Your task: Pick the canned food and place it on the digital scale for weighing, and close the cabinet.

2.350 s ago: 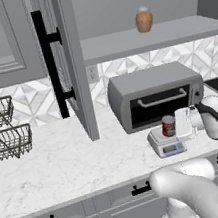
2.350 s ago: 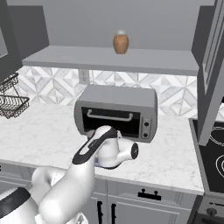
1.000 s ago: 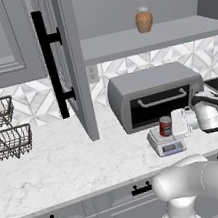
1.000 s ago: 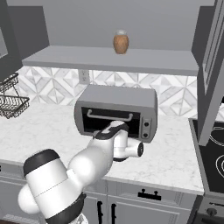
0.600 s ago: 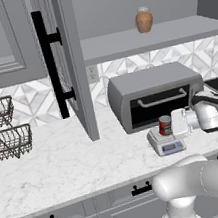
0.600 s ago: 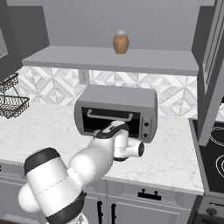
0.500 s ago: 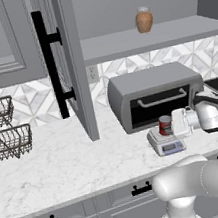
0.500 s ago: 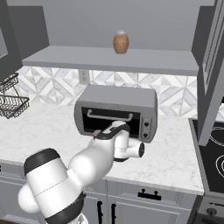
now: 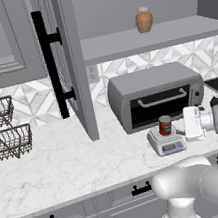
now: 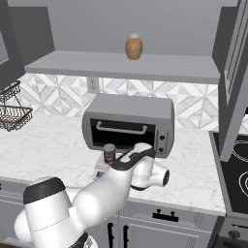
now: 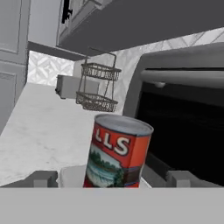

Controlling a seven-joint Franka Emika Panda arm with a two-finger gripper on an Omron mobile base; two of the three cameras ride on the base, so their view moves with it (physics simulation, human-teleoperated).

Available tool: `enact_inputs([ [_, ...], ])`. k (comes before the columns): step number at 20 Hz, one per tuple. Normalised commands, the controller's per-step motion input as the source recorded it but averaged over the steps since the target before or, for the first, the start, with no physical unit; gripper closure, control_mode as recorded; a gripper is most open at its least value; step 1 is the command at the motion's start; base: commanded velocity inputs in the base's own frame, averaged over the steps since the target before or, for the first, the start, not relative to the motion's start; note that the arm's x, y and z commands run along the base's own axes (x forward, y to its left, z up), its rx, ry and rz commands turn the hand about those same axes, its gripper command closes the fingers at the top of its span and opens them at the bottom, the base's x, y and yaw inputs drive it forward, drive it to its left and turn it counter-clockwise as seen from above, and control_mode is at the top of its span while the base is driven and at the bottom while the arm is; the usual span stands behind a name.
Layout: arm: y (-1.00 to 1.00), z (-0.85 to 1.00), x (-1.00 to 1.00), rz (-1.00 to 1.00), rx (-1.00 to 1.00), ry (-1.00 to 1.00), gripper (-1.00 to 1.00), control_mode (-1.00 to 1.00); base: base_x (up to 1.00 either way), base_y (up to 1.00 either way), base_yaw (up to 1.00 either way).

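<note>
The red-labelled canned food [image 9: 165, 125] [image 10: 110, 154] [image 11: 117, 151] stands upright on the small light-grey digital scale [image 9: 166, 143] [image 10: 100, 172] in front of the toaster oven. My gripper [image 9: 185, 124] [image 11: 111, 178] sits level with the can, just to its right. It is open, with the fingertips [image 11: 43, 178] spread wide, short of the can and apart from it. The grey upper cabinet door [image 9: 73, 61] with its black bar handle [image 9: 50, 65] stands open, swung out over the counter.
The toaster oven [image 9: 155, 94] stands right behind the scale. A brown jar [image 9: 143, 20] sits on the shelf above. Wire baskets [image 9: 4, 134] hang at the far left. A stovetop [image 10: 235, 174] lies to the right, below another open cabinet door [image 10: 233, 82].
My arm has swung its elbow around, and the hand has drawn back a little to the right of the can. The can has stayed on the scale.
</note>
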Motion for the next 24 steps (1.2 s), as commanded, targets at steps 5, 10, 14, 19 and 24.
enact_inputs([
  [5, -0.57, 0.53, -0.57, -0.05, 0.12, -0.41, -1.00, -1.00, 0.00, 0.00, 0.00],
  [10, -0.71, 0.63, -0.55, -0.01, 0.29, -0.38, -1.00, -1.00, 0.00, 0.00, 0.00],
  [14, -0.66, 0.77, -0.37, -0.01, 0.30, -0.36, -1.00, -1.00, 0.00, 0.00, 0.00],
  [19, -0.62, 0.79, -0.21, 0.00, 0.30, -0.32, -1.00, -1.00, 0.00, 0.00, 0.00],
  [24, -0.66, 0.72, -0.17, 0.00, 0.16, -0.25, -1.00, -1.00, 0.00, 0.00, 0.00],
])
